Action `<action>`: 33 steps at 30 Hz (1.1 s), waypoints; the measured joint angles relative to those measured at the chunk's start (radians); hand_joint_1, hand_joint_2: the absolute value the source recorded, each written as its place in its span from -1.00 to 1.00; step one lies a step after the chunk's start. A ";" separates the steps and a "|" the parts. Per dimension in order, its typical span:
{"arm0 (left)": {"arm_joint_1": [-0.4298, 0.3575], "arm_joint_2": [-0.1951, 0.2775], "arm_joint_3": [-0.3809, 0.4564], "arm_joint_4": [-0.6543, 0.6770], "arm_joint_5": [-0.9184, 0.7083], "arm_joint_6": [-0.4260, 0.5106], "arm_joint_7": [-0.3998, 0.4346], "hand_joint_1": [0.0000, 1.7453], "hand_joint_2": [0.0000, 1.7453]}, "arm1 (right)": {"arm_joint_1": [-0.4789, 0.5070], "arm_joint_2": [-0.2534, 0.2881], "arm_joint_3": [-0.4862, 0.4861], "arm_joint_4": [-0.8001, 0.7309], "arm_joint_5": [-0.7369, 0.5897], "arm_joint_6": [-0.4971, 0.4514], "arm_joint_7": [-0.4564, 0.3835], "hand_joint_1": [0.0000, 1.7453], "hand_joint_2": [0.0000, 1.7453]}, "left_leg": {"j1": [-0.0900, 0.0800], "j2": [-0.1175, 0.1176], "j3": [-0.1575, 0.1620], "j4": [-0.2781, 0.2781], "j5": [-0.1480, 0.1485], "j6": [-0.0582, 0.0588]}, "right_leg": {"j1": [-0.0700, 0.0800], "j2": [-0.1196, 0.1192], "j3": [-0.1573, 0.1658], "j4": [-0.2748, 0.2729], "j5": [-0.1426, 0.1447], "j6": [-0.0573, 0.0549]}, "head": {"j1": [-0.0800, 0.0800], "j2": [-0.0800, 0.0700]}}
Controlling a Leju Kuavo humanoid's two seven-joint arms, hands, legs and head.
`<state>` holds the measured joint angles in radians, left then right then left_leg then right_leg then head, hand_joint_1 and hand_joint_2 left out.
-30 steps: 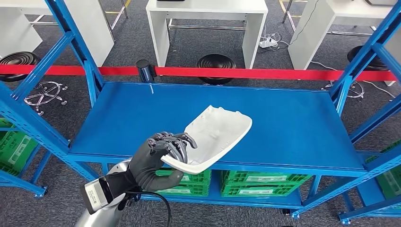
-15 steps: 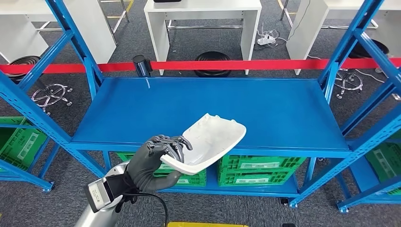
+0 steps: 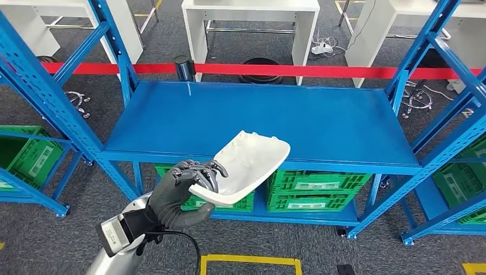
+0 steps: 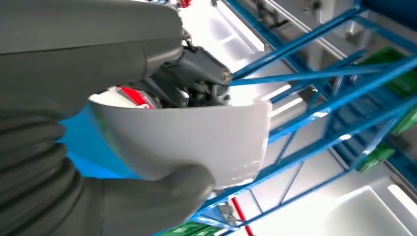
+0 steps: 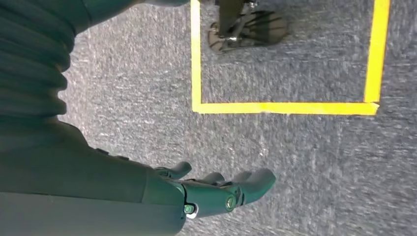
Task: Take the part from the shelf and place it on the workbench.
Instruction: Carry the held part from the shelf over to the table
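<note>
My left hand (image 3: 184, 193) grips the near edge of a white curved plastic part (image 3: 246, 166), holding it in the air in front of the blue shelf (image 3: 269, 123), past the shelf's front edge. In the left wrist view the part (image 4: 196, 140) lies pinched between the thick thumb and the darker fingers (image 4: 196, 73) of the left hand (image 4: 88, 98). My right hand (image 5: 216, 189) hangs over the grey carpet, holding nothing, its fingers loosely apart.
Green crates (image 3: 315, 192) sit on the shelf's lower level, and more at the left (image 3: 26, 157). A red barrier tape (image 3: 298, 71) runs behind the shelf, with white tables (image 3: 252, 23) beyond. Yellow floor tape (image 3: 249, 262) marks the carpet near my feet.
The whole view has shifted: the camera has moved back from the shelf and more floor shows below. The left hand keeps its grip on the white part.
</note>
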<state>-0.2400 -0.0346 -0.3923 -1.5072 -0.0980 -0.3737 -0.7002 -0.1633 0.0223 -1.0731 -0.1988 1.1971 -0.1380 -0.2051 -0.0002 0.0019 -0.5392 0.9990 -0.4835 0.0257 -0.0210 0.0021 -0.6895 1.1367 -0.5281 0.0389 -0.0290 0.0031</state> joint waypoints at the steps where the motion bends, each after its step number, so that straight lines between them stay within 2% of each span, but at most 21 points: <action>1: 0.000 0.000 0.000 0.002 0.002 0.000 0.000 1.00 1.00 | -0.002 -0.001 0.000 0.000 0.001 0.007 -0.002 -1.00 1.00 | -0.001 0.000 -0.015 0.001 0.012 0.002 | 0.001 0.000 -0.018 0.066 -0.047 0.002 | 0.003 0.000; 2: -0.001 0.001 0.000 0.006 0.005 0.002 0.000 1.00 1.00 | -0.003 -0.001 0.001 0.000 0.005 0.012 -0.004 -1.00 1.00 | -0.002 0.001 -0.031 0.002 0.024 0.003 | 0.001 0.000 -0.028 0.124 -0.073 0.004 | 0.005 0.000; 3: -0.001 0.003 0.000 0.009 0.009 0.005 0.000 1.00 1.00 | -0.005 -0.002 0.004 0.000 0.013 0.015 -0.004 -1.00 1.00 | -0.003 0.002 -0.046 0.004 0.035 0.002 | 0.002 0.000 -0.027 0.160 -0.076 0.005 | 0.006 0.000; 4: 0.000 0.005 0.000 0.011 0.013 0.010 0.000 1.00 1.00 | -0.007 -0.002 0.007 0.000 0.021 0.017 -0.003 -1.00 1.00 | -0.003 0.002 -0.063 0.007 0.046 0.001 | 0.002 0.000 -0.010 0.163 -0.057 0.005 | 0.008 0.000; 6: 0.000 0.010 0.000 0.014 0.017 0.020 0.000 1.00 1.00 | -0.013 -0.004 0.016 0.000 0.030 0.020 -0.003 -1.00 1.00 | -0.003 0.003 -0.092 0.016 0.064 -0.005 | 0.002 0.000 0.078 0.068 -0.009 0.001 | 0.009 0.000; 8: 0.001 0.014 0.000 0.013 0.019 0.028 0.000 1.00 1.00 | -0.023 -0.006 0.023 0.000 0.034 0.021 -0.005 -1.00 1.00 | -0.005 0.004 -0.111 0.026 0.079 -0.014 | 0.006 0.000 0.172 -0.067 -0.014 -0.009 | 0.010 0.000; 10: 0.002 0.019 0.000 0.011 0.023 0.031 -0.001 1.00 1.00 | -0.030 -0.008 0.026 0.000 0.034 0.023 -0.008 -1.00 1.00 | -0.006 0.005 -0.116 0.027 0.093 -0.026 | 0.012 0.001 0.201 -0.119 -0.031 -0.022 | 0.010 0.000; 12: 0.004 0.025 -0.001 0.010 0.025 0.032 -0.001 1.00 1.00 | -0.034 -0.008 0.026 0.000 0.033 0.025 -0.010 -1.00 1.00 | -0.004 0.002 -0.123 0.025 0.101 -0.039 | 0.010 -0.001 0.187 -0.120 -0.014 -0.036 | 0.010 0.000; 13: 0.006 0.029 -0.001 0.010 0.025 0.032 -0.001 1.00 1.00 | -0.036 -0.008 0.027 0.000 0.034 0.026 -0.010 -1.00 1.00 | -0.004 0.001 -0.132 0.037 0.083 -0.045 | 0.008 -0.003 0.176 -0.122 -0.001 -0.044 | 0.009 0.000; 15: 0.008 0.036 -0.001 0.010 0.025 0.032 -0.001 1.00 1.00 | -0.041 -0.008 0.028 0.000 0.039 0.025 -0.010 -1.00 1.00 | 0.000 -0.002 -0.162 0.117 -0.004 -0.056 | 0.004 -0.005 0.149 -0.124 0.024 -0.054 | 0.002 0.000; 17: 0.011 0.041 -0.002 0.010 0.024 0.033 -0.001 1.00 1.00 | -0.043 -0.009 0.035 0.000 0.051 0.020 -0.003 -1.00 1.00 | 0.004 -0.002 -0.189 0.244 -0.085 -0.065 | 0.004 -0.006 0.120 -0.123 0.048 -0.055 | -0.003 0.000; 18: 0.013 0.043 -0.003 0.011 0.024 0.033 -0.001 1.00 1.00 | -0.043 -0.009 0.040 0.000 0.059 0.017 0.002 -1.00 1.00 | 0.006 -0.002 -0.190 0.289 -0.094 -0.068 | 0.004 -0.006 0.105 -0.123 0.059 -0.054 | -0.004 0.000; 19: 0.014 0.044 -0.003 0.011 0.024 0.032 -0.001 1.00 1.00 | -0.043 -0.009 0.046 0.000 0.067 0.014 0.007 -1.00 1.00 | 0.007 -0.002 -0.177 0.304 -0.082 -0.069 | 0.004 -0.006 0.089 -0.122 0.070 -0.052 | -0.005 0.000; 21: 0.014 0.046 -0.004 0.011 0.024 0.031 -0.001 1.00 1.00 | -0.043 -0.009 0.056 0.000 0.079 0.012 0.014 -1.00 1.00 | 0.010 -0.008 -0.100 0.232 -0.031 -0.065 | 0.004 -0.001 0.063 -0.121 0.089 -0.045 | -0.007 0.000; 23: 0.013 0.045 -0.004 0.009 0.024 0.029 -0.001 1.00 1.00 | -0.046 -0.008 0.065 0.000 0.085 0.012 0.020 -1.00 1.00 | 0.009 -0.029 0.009 0.088 -0.035 -0.054 | 0.005 0.008 0.046 -0.120 0.106 -0.034 | -0.008 0.000; 24: 0.013 0.045 -0.005 0.008 0.024 0.029 -0.001 1.00 1.00 | -0.048 -0.008 0.069 0.000 0.086 0.012 0.022 -1.00 1.00 | 0.007 -0.036 0.044 0.036 -0.049 -0.049 | 0.005 0.012 0.042 -0.120 0.114 -0.028 | -0.008 0.000; 25: 0.012 0.045 -0.006 0.007 0.023 0.029 -0.001 1.00 1.00 | -0.050 -0.008 0.072 0.000 0.087 0.013 0.023 -1.00 1.00 | 0.004 -0.038 0.061 0.005 -0.063 -0.042 | 0.005 0.016 0.040 -0.121 0.122 -0.020 | -0.008 0.000; 27: 0.011 0.043 -0.010 0.006 0.021 0.029 -0.001 1.00 1.00 | -0.050 -0.008 0.074 0.000 0.087 0.015 0.024 -1.00 1.00 | 0.002 -0.021 0.056 -0.005 -0.056 -0.026 | 0.001 0.024 0.037 -0.123 0.134 -0.006 | -0.008 0.000; 29: 0.009 0.039 -0.013 0.007 0.018 0.029 -0.001 1.00 1.00 | -0.049 -0.008 0.076 0.000 0.088 0.020 0.023 -1.00 1.00 | 0.004 -0.003 0.048 -0.009 -0.041 -0.008 | -0.001 0.020 0.015 -0.081 0.101 0.004 | -0.004 0.000; 32: 0.010 0.036 -0.017 0.011 0.017 0.029 -0.001 1.00 1.00 | -0.050 -0.008 0.081 0.000 0.093 0.025 0.023 -1.00 1.00 | 0.003 0.025 0.025 -0.007 -0.025 0.002 | -0.002 0.012 -0.059 0.106 -0.010 0.013 | 0.004 0.000; 33: 0.011 0.036 -0.019 0.013 0.017 0.030 -0.001 1.00 1.00 | -0.049 -0.008 0.083 0.000 0.096 0.026 0.023 -1.00 1.00 | 0.002 0.034 0.018 -0.004 -0.022 0.002 | -0.002 0.011 -0.071 0.150 -0.028 0.015 | 0.005 0.000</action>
<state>-0.2287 0.0015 -0.4108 -1.4940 -0.0808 -0.3438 -0.7008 -0.2125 0.0140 -0.9899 -0.1991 1.2928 -0.1116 -0.1822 0.0014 0.0359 -0.5217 0.9953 -0.5058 0.0273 -0.0230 0.0133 -0.7604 1.2869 -0.5566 0.0544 -0.0237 0.0031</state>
